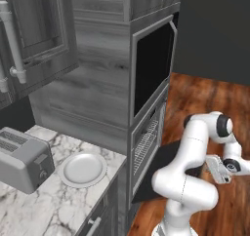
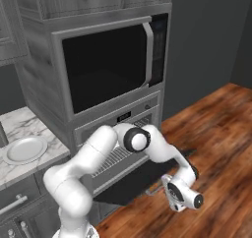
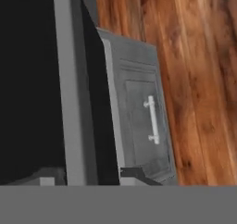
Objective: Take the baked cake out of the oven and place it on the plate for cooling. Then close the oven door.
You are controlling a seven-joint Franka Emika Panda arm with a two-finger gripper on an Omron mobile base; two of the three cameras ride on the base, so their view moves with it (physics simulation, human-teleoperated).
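The oven [image 2: 118, 133] is the grey steel unit under the black-glass one, with its wire racks [image 1: 145, 143] showing. Its oven door [image 1: 166, 164] [image 2: 140, 180] hangs open, lying flat as a dark panel above the floor. The white plate [image 1: 82, 169] [image 2: 24, 149] lies bare on the marble counter beside the toaster [image 1: 22, 157]. My gripper [image 1: 212, 167] [image 2: 168, 190] is low at the door's outer edge, just off its right corner. In the hand view the gripper [image 3: 90, 179] is open, nothing between the tips, and the door's grey-framed dark panel [image 3: 69, 89] lies ahead. The cake is hidden.
The large black-glass unit [image 2: 106, 65] sits above the oven. A grey lower cabinet front with a silver handle [image 3: 152, 119] lies beyond the door. Wood floor [image 1: 219, 108] stretches to the right. Upper cabinets [image 1: 34, 30] hang over the counter.
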